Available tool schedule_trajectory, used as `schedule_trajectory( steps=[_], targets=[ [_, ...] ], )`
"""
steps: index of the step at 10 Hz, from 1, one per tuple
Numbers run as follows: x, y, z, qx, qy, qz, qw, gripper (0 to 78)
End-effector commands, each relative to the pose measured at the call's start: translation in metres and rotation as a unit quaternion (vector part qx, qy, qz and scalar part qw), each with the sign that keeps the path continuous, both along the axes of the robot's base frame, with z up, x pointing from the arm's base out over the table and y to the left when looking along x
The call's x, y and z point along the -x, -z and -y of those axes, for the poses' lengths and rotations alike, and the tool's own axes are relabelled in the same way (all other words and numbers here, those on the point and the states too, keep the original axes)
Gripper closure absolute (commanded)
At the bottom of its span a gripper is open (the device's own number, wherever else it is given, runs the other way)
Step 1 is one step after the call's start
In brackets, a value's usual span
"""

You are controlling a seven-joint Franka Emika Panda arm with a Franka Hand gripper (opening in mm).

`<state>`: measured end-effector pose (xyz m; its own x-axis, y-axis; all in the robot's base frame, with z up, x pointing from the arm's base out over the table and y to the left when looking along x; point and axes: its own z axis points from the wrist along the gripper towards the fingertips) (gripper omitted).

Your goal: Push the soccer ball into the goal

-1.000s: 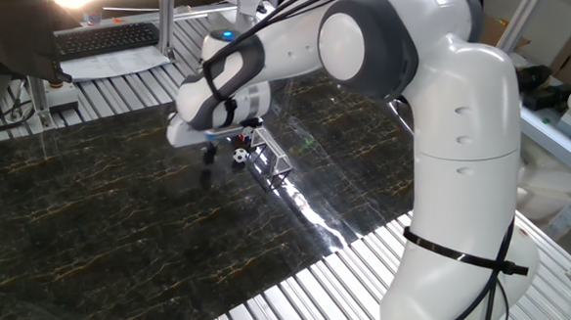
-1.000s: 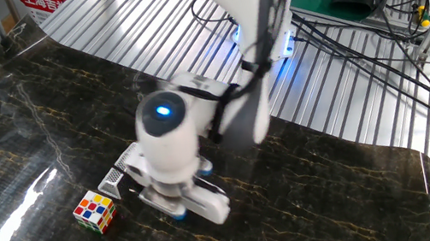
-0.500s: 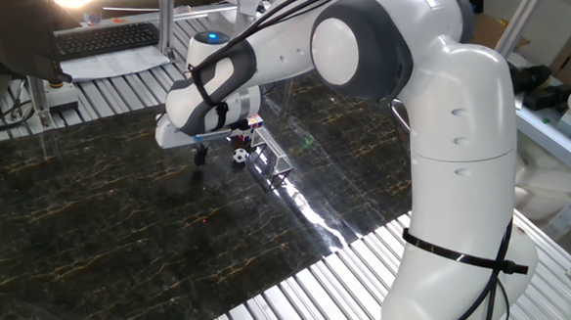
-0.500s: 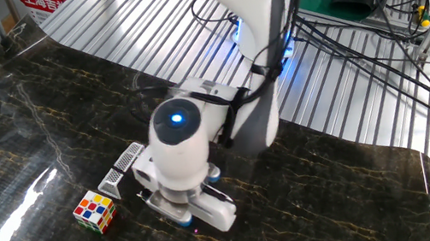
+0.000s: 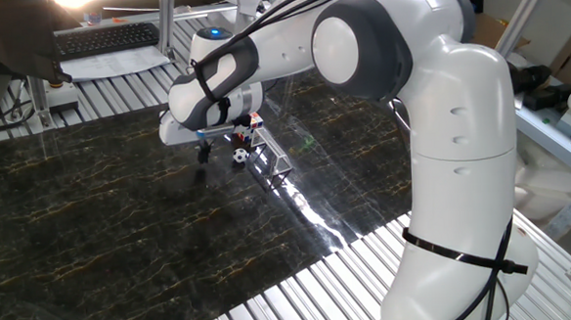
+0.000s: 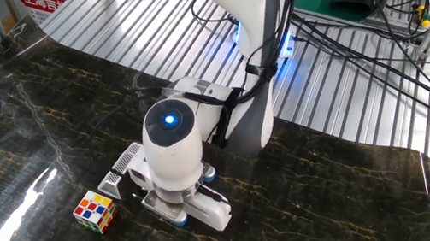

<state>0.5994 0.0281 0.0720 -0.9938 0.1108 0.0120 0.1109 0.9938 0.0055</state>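
The soccer ball [image 5: 239, 156] is a tiny white ball with black patches on the dark marble mat. It lies just left of the goal [image 5: 274, 161], a small silvery metal frame. In the other fixed view the goal [image 6: 120, 171] shows as a grey mesh frame and the ball is hidden behind the robot's hand. My gripper [image 5: 204, 151] hangs just above the mat, a short way left of the ball and apart from it. Its dark fingers look pressed together and hold nothing. In the other fixed view the gripper [image 6: 181, 217] is mostly hidden under the hand.
A multicoloured puzzle cube [image 6: 95, 212] stands on the mat close beside the goal. The marble mat [image 5: 93, 219] lies on a ribbed metal table [image 5: 302, 296]. A keyboard [image 5: 108, 37] and papers lie at the back, and cables [image 6: 358, 37] trail off the mat.
The gripper drew back to the left, away from the ball, then shifted slightly back to the right. The ball and the goal have not moved.
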Motion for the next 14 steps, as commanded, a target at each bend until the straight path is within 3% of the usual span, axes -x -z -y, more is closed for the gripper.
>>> schedule_trajectory(
  steps=[1, 5, 6, 7, 8, 10, 12, 14],
  targets=[
    [-0.014, -0.014, 0.037, -0.016, 0.036, -0.014, 0.9991, 77.6],
    [-0.014, -0.014, 0.037, -0.011, 0.069, -0.006, 0.9975, 77.6],
    [-0.014, -0.014, 0.037, -0.01, 0.075, -0.008, 0.9971, 77.6],
    [-0.013, -0.013, 0.037, 0.012, 0.073, -0.013, 0.9972, 77.6],
    [-0.011, -0.01, 0.038, 0.018, 0.07, -0.016, 0.9972, 77.6],
    [-0.008, -0.009, 0.048, 0.019, 0.048, -0.039, 0.9979, 77.6],
    [-0.007, -0.011, 0.053, 0.018, 0.042, -0.042, 0.9981, 77.6],
    [-0.007, -0.011, 0.054, 0.019, 0.046, -0.036, 0.9981, 77.6]
  ],
)
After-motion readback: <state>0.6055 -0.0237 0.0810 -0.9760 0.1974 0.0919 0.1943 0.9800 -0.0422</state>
